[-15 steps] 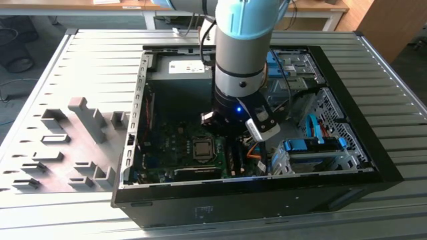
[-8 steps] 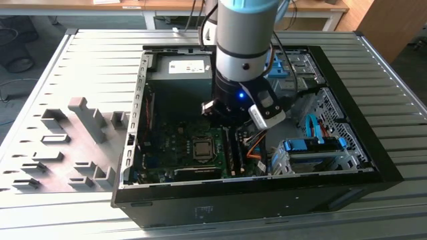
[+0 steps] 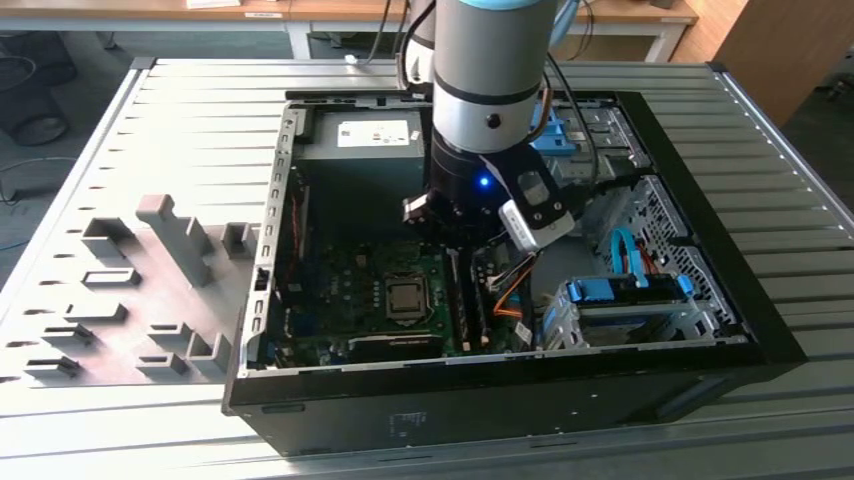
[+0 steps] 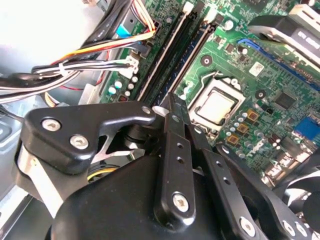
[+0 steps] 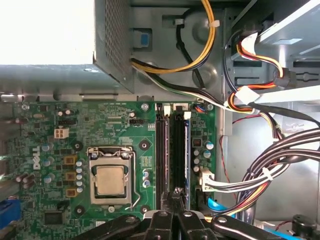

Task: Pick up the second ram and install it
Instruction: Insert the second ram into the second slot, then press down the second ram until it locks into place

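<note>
The tool has its fingers drawn narrow, tips together, and I see nothing pinched between them. In the first wrist view the tool sits right over the near end of a dark upright stick that I take to be the second ram. It stands in the blue-edged slot just beside another filled slot, so the work looks to be at the seating stage. To do that well, press straight down along the stick's top edge and keep the tips centred on its thin edge, so they don't slide off toward the neighbouring slot. Push evenly so both ends go home. I can't tell whether the end latches have caught. Beyond the slots sits the processor socket, well clear, while the bundled cables hang close on the other side and could snag the arm. In the exterior view the open computer case lies on the slatted counter, with grey fixture blocks toward that view's left.
</note>
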### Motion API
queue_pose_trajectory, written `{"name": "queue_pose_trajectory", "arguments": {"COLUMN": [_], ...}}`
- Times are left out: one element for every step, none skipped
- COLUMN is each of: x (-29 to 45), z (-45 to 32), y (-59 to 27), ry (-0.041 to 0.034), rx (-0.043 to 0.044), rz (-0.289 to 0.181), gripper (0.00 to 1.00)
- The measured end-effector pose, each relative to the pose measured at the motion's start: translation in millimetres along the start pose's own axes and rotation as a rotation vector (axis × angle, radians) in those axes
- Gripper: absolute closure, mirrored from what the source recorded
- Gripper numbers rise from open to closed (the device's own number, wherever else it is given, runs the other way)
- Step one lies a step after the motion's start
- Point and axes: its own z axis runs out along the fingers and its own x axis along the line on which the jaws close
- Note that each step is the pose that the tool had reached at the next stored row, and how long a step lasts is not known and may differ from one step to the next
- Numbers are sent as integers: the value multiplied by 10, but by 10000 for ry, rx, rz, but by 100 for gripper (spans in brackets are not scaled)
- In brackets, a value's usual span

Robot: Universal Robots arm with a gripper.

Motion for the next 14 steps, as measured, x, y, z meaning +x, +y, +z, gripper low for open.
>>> {"name": "queue_pose_trajectory", "arguments": {"x": [0,0,0,0,-1,0,-1,-1,-1,-1,-1,-1,-1,0], "z": [-6,-13,-14,-16,-17,-18,-19,-21,-21,-23,-23,-22,-19,-11], "y": [0,-1,-1,-1,-1,-1,-1,-1,-1,-1,-1,-1,1,7], "ry": [0,0,0,0,0,0,0,0,0,0,0,0,1,1], "rx": [0,1,0,0,1,0,1,1,1,0,1,0,-9,-37], "rz": [1,1,1,1,2,2,2,2,2,2,2,2,3,3], "gripper": [89,89,89,89,89,89,89,89,89,89,89,89,89,89]}}
